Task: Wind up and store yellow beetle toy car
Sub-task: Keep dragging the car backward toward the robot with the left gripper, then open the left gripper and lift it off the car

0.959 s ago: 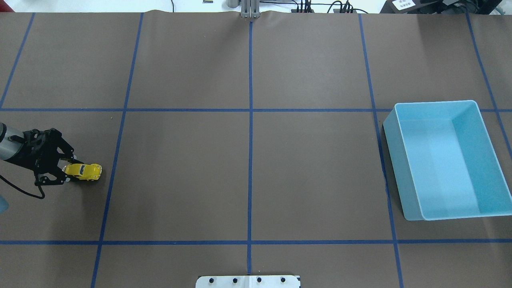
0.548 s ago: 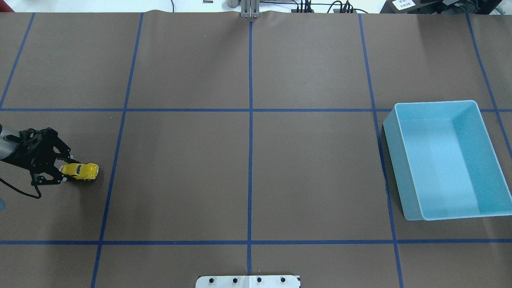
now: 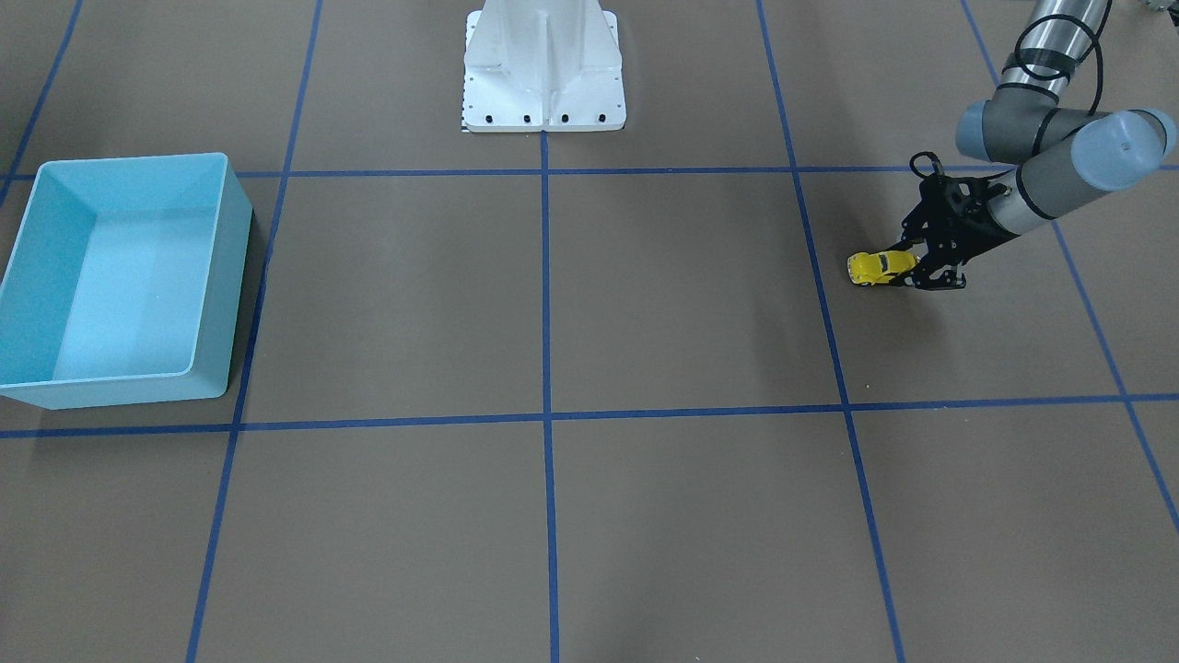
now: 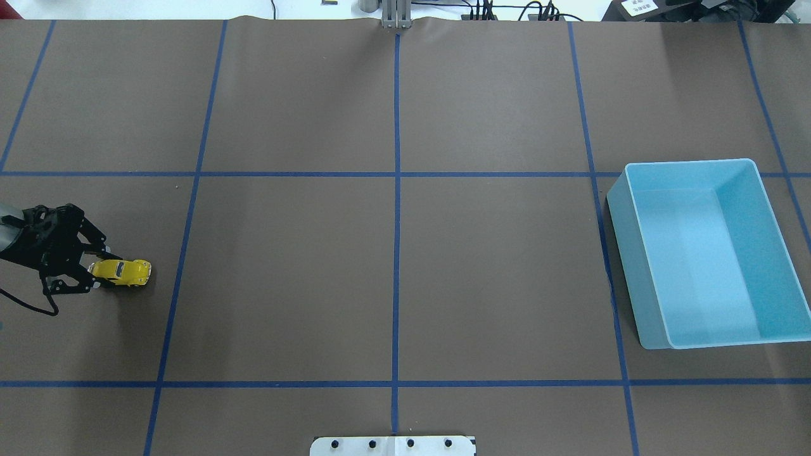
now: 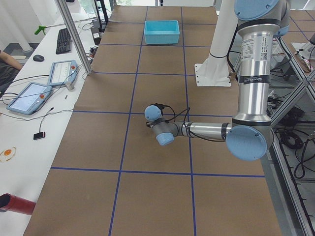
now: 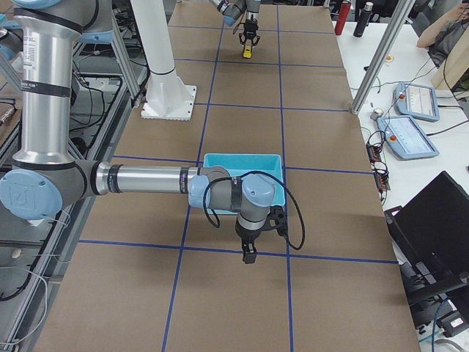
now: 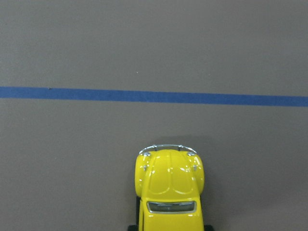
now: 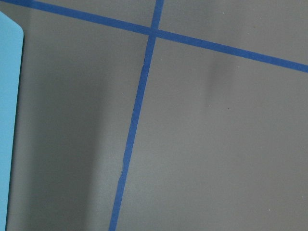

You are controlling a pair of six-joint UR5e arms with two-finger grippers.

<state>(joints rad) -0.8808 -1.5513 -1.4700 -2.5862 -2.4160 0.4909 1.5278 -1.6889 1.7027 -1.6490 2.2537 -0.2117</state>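
Overhead exterior: bin (image 4: pixel 697 266) well apart from car (image 4: pixel 121 272), seemingly in left pincer (image 4: pixel 99 272)

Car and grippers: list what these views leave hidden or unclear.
Rear of the car: cut off by the bottom edge in the left wrist view; partly covered by the left gripper overhead.
Whole car, exterior left view: hidden behind the wrist of the left arm.
State of the right gripper: it shows only in exterior right, too small to judge.

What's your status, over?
Left gripper shut on car, wheels on table. Right gripper near bin, state unclear. Nothing visible between car and bin.
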